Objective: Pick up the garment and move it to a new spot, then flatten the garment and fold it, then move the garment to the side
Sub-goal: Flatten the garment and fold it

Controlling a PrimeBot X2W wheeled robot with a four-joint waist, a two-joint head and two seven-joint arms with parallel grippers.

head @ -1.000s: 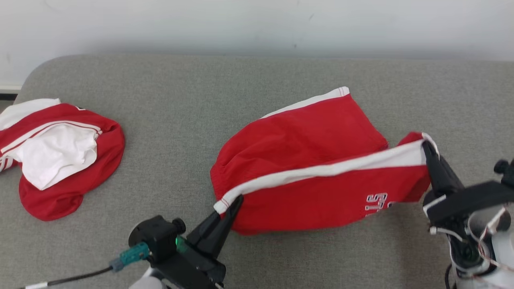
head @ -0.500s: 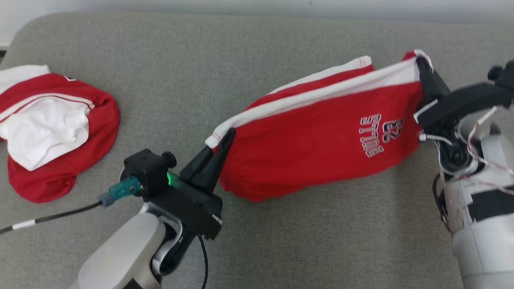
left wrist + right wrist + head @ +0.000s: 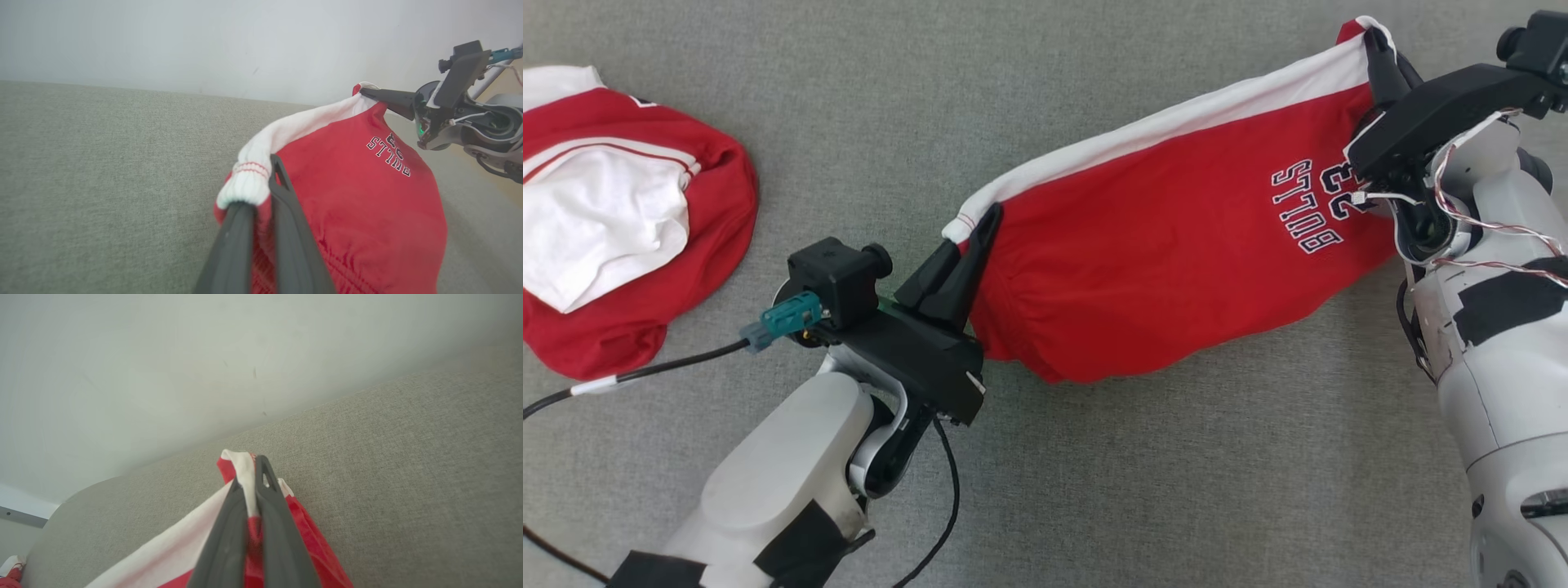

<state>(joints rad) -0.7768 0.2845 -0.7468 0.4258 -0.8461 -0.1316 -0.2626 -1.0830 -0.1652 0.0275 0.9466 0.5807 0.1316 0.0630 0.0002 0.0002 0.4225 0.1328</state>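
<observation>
Gripping opposite corners of the red shorts' [image 3: 1160,245] white edge [image 3: 1176,122], left claw [image 3: 991,216] and right claw [image 3: 1372,39] hang above open grey cushion [image 3: 1094,490].

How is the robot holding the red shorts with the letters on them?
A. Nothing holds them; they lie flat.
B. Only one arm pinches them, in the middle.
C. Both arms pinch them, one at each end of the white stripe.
C: the left gripper and the right gripper each have their jaws shut on one end of the white stripe of the red shorts, stretched between them.
</observation>
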